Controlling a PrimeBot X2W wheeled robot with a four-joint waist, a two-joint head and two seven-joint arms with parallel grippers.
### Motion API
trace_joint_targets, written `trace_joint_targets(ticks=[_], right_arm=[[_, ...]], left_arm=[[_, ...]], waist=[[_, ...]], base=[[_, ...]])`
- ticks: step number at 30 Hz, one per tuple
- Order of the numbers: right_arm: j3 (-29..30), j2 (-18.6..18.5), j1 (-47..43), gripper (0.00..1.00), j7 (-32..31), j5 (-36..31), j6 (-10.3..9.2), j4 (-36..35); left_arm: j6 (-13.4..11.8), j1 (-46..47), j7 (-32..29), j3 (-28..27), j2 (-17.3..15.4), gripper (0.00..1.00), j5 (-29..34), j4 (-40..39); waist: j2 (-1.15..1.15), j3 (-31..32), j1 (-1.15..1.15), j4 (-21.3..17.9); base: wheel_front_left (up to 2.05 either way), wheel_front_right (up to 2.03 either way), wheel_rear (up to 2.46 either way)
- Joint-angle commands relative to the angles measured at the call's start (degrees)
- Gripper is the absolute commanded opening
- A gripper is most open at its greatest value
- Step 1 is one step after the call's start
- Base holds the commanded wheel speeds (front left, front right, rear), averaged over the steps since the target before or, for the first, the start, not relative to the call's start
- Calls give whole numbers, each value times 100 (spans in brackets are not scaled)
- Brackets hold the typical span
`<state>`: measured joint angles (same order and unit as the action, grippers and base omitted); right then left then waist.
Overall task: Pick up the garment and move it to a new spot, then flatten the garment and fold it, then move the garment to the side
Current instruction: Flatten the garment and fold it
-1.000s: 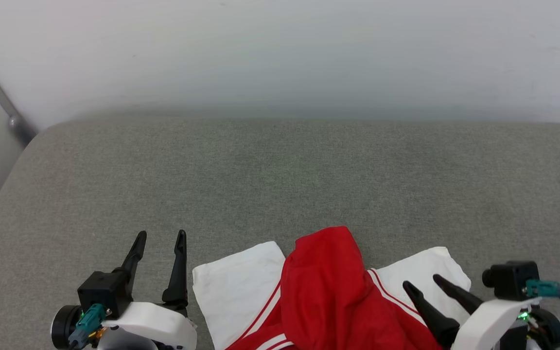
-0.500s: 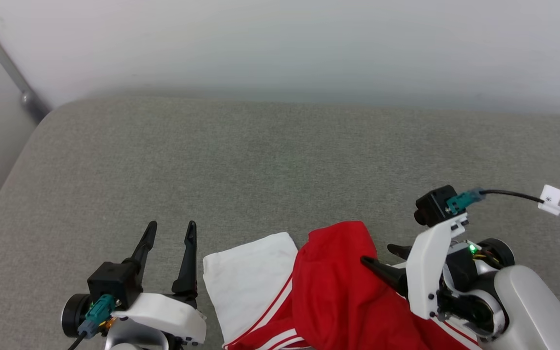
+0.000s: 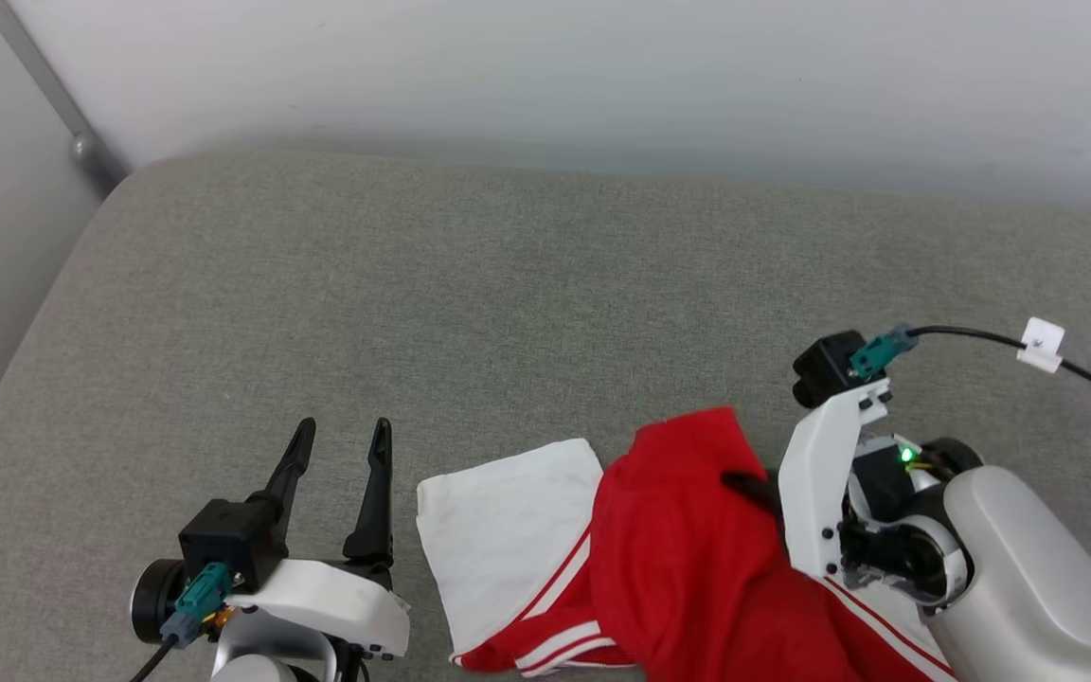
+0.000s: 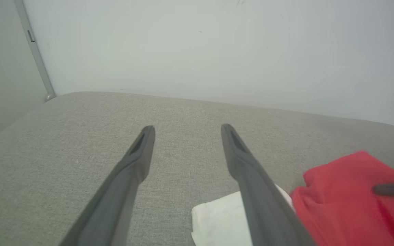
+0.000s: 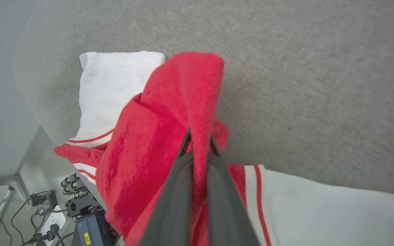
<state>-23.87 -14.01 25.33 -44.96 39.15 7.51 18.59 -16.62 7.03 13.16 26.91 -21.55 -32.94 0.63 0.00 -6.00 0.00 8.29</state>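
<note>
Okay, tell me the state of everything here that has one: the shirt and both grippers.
garment: crumpled on the cushion, not folded, a red fold pinched.
left gripper: open, empty, beside the garment and apart from it.
right gripper: shut on the garment's red fold.

- head cam: mounted high, looks forward and down over the grey cushion [image 3: 508, 313] to the white wall [image 3: 602, 76]; widest view
- left wrist cam: low, shallow angle, looks along the left gripper [image 4: 187, 128] across the cushion toward that wall
- right wrist cam: points steeply down along the right gripper [image 5: 199, 136], very near the garment [image 5: 142, 136]; cables and boxes [image 5: 80, 212] on the floor at its lower left
- overlap: all three share the garment's red fold and one white sleeve; head and left wrist share the wall and the grey rail [image 3: 39, 80] at upper left
</note>
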Motion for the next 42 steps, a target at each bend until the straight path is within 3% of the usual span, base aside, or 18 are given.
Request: trace_joint_targets(ticks=[1, 11, 22, 30, 36, 37, 38, 39, 42], right_arm=[[-19, -25, 100, 0, 80, 14, -4, -39], [157, -338, 741, 0, 988, -173, -4, -372], [209, -644, 2011, 0, 1673, -508, -4, -115], [633, -667, 2469, 0, 2018, -727, -4, 1184], [1113, -593, 2509, 0, 2752, -900, -4, 2324], [1169, -578, 2488, 5, 2855, -954, -4, 2518], [1194, -557, 2479, 40, 2979, -998, -4, 2653], [1220, -524, 2482, 100, 3089, -1008, -4, 2774], [1204, -513, 2482, 100, 3582, -1031, -4, 2921]], left_arm=[[33, 17, 32, -23, -12, 100, 20, 16], [40, 98, 26, 19, -44, 100, 41, 3], [142, 403, 65, 126, 75, 100, 90, 55], [258, 748, 110, 185, 211, 100, 163, 75], [369, 1023, 154, 247, 369, 100, 253, 200], [379, 1037, 161, 239, 382, 100, 252, 232], [386, 1055, 170, 227, 396, 100, 253, 253], [386, 1070, 167, 221, 414, 100, 254, 273], [408, 1085, 179, 170, 427, 100, 263, 358]], waist=[[0, 13, 0, -10], [0, -7, 0, -38], [0, -514, 0, 189], [0, -1158, 0, 287], [0, -1495, 0, 357], [0, -1512, 0, 350], [0, -1527, 0, 341], [0, -1536, 0, 331], [0, -1494, 0, 263]], base=[[0, 0, 0], [0, 0, 0], [0, 0, 0], [0, 0, 0], [0, 0, 0], [0, 0, 0], [0, 0, 0], [0, 0, 0], [0, 0, 0]])
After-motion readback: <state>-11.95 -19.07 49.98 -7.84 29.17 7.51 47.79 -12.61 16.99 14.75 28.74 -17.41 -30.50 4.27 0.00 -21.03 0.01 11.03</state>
